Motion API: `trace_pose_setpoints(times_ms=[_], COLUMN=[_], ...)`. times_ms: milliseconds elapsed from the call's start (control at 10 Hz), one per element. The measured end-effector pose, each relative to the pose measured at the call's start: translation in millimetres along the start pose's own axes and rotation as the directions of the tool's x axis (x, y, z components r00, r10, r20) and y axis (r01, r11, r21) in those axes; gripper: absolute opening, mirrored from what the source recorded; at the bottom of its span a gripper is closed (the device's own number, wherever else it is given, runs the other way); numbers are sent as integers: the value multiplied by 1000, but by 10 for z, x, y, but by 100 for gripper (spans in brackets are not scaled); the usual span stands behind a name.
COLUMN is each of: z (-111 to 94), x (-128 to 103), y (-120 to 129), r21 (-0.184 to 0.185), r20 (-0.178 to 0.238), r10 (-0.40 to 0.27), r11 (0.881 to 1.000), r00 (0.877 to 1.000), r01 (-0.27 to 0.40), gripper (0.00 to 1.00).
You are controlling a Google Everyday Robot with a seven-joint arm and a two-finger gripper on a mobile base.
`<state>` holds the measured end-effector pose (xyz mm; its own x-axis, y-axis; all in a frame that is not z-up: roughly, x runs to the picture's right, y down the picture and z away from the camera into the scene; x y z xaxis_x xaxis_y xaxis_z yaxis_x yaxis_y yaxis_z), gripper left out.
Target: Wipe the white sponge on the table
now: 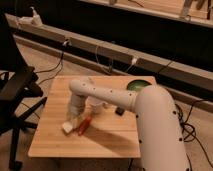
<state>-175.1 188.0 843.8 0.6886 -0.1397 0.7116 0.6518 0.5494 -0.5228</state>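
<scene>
The white sponge [67, 128] lies on the light wooden table [55, 142] near its front left. My gripper [72, 119] points down right above and behind the sponge, touching or almost touching it. My white arm [107, 96] reaches across the table from the lower right. An orange-red carrot-like thing [84, 125] lies just right of the sponge. A white cup [97, 105] stands behind it, partly hidden by the arm.
A green bowl [134, 85] sits at the table's back right, half hidden by my arm. A small dark object [120, 111] lies mid-table. A black office chair [17, 92] stands close to the left. A ledge with cables [110, 62] runs behind.
</scene>
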Motion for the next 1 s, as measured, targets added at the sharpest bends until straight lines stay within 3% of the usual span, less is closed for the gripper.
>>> trace_pose_setpoints(times_ms=[300, 500, 700, 1000], z=[-60, 8, 49, -10], x=[-117, -174, -240, 0], y=[49, 296, 332, 202], r21=[18, 23, 22, 29], r20=[1, -8, -13, -16], r10=[1, 11, 8, 13], r11=[1000, 1000, 1000, 1000], r00=[1000, 1000, 1000, 1000], r01=[-1, -11, -8, -13], gripper=[27, 27, 27, 27])
